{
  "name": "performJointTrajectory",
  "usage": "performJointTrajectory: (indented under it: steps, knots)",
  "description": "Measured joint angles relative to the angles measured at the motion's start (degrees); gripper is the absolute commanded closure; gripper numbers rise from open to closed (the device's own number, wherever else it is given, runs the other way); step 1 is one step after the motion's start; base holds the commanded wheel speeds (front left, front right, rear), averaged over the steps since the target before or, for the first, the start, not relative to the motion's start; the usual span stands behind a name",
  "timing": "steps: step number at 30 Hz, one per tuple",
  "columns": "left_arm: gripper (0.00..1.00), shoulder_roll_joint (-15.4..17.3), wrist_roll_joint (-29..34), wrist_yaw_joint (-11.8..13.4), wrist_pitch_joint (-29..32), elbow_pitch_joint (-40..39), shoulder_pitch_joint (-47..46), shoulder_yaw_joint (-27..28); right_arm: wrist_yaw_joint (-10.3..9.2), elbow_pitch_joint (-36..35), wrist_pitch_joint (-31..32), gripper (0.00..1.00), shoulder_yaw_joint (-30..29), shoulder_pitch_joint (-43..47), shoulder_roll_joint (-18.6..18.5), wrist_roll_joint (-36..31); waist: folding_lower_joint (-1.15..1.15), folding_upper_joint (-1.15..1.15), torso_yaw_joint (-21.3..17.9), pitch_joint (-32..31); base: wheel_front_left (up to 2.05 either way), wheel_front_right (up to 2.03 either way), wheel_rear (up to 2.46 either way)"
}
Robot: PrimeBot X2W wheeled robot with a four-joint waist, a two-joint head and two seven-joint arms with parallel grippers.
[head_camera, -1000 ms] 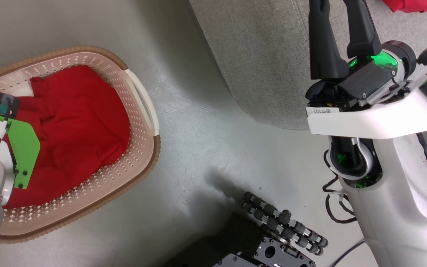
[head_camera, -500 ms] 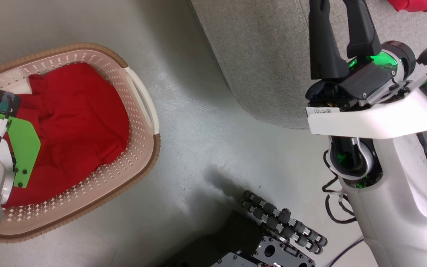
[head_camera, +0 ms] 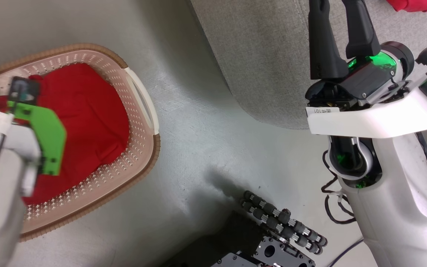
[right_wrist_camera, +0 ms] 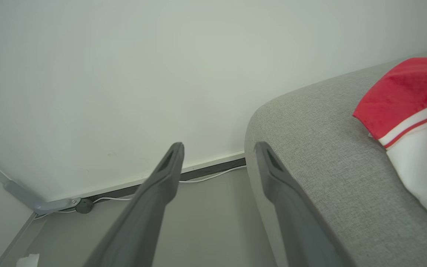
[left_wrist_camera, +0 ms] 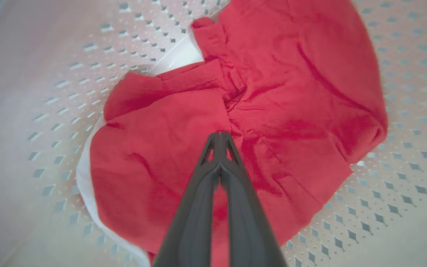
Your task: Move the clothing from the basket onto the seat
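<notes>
**A:** Head camera: where's the clothing (head_camera: 87, 111)?
**B:** In the basket (head_camera: 139, 159). Soft, light, floppy. The arm's sticker (head_camera: 323, 110) is too tiny to read.
**A:** Left wrist?
**B:** The left gripper (left_wrist_camera: 221, 136) is shut tight and empty, above the clothing.
**A:** Right wrist?
**B:** The right gripper (right_wrist_camera: 217, 148) is wide, empty, beside the seat (right_wrist_camera: 328, 178).
</notes>
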Motion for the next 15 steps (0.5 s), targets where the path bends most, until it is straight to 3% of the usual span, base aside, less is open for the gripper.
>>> performJointTrajectory:
  steps: [5, 15]
  knots:
    - [1.0, -3.4, -3.3, 0.0, -3.8, -3.9, 4.0, 1.1, 0.09, 1.2, 0.0, 0.0, 0.6, 0.0, 0.1, 0.6, 0.0, 0.0, -0.3, -0.8, 0.0, 0.0, 0.0]
    - [1.0, -3.1, -3.6, 0.5, -9.1, -8.3, 11.4, 2.4, 0.14, 3.4, 0.0, 0.0, -1.1, 0.1, 0.1, -0.9, 0.0, 0.0, -0.3, -4.1, 0.0, 0.0, 0.0]
